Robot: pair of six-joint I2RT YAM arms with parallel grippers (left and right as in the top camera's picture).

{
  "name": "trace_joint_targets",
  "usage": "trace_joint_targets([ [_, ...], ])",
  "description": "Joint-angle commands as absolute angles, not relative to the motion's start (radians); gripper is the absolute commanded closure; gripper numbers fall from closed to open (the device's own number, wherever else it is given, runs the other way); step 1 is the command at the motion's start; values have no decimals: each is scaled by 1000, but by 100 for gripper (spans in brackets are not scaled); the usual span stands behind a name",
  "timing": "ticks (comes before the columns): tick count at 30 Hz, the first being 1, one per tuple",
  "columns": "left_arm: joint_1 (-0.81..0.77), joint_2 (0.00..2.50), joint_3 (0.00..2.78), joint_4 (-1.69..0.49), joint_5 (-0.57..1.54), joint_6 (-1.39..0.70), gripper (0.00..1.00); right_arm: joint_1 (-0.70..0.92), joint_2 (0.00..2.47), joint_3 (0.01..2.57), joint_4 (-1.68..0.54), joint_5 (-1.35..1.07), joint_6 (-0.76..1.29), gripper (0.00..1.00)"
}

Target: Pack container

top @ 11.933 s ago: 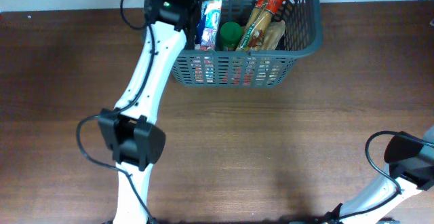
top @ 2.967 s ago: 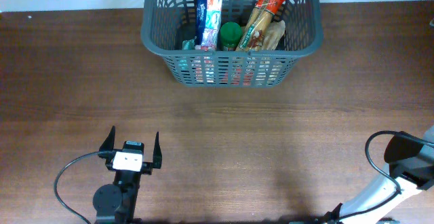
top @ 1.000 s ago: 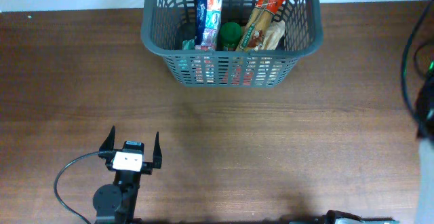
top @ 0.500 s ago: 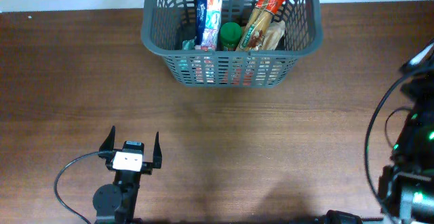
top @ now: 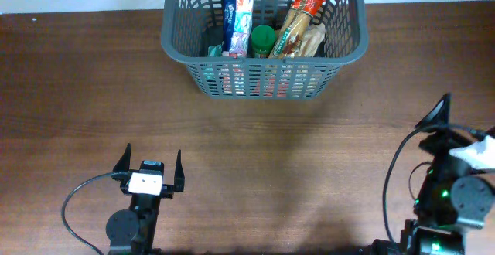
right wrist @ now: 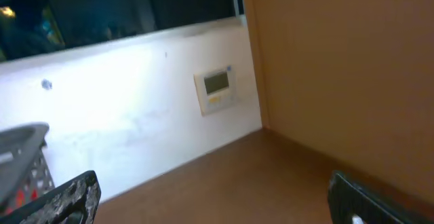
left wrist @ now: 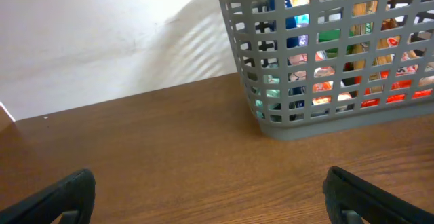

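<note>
Container (top: 309, 81): one large dark grey plastic basket, rectangular with rounded corners, thick rolled rim, sides cut into a lattice of upright slots. It stands upright on the brown wooden table (top: 309, 162), at the far edge near the middle, close to the white wall (left wrist: 102, 34); its far side is cut off by the top of the overhead view. Contents, leaning upright and showing through the slots: a blue, white and red carton (top: 238, 19) left of centre; a green-capped item (top: 263, 39) just beside it; a long orange packet with a red top (top: 298, 15) right of centre; a pale beige packet (top: 313, 40) against that one; a small teal item (top: 215, 51) low at the left, too hidden to identify. Left gripper (top: 151, 161): at the near left of the table, well apart from the basket, pointing towards it, fingers spread wide with nothing between them; a black cable (top: 73, 201) loops at its side. Right gripper (right wrist: 211, 183): at the near right, also well apart from the basket, fingers parted wide and empty, its camera facing the wall and a small wall-mounted panel (right wrist: 215, 88), with only a corner of the basket at the left edge of that view.
</note>
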State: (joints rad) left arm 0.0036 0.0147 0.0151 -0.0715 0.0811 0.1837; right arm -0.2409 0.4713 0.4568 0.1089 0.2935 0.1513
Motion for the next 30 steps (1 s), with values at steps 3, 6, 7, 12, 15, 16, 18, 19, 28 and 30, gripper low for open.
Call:
trace_joint_targets([
  [3,10,5,9,-76,75,200,1,-235,352,366,116,280,130,1],
  [6,10,5,9,-76,75,200,1,-235,286,318,109,279,117,1],
  [7,10,5,9,-76,75,200,1,-234,273,308,109,270,97,1],
  [12,10,5,9,-76,75,200,1,-207,210,261,109,253,-30,1],
  [15,10,5,9,-76,75,200,1,-196,198,259,109,257,-53,1],
  [16,10,5,9,-76,75,200,1,-196,198,258,109,257,-53,1],
  [18,10,5,9,-76,75,200,1,-196,198,253,109,253,-52,1],
  [19,10,5,9,-76,75,200,1,-196,197,249,109,253,-52,1],
  [28,10,5,9,-76,75,200,1,-196,128,161,117,138,-44,1],
  [30,10,5,9,-76,75,200,1,-196,99,142,117,126,-44,1],
])
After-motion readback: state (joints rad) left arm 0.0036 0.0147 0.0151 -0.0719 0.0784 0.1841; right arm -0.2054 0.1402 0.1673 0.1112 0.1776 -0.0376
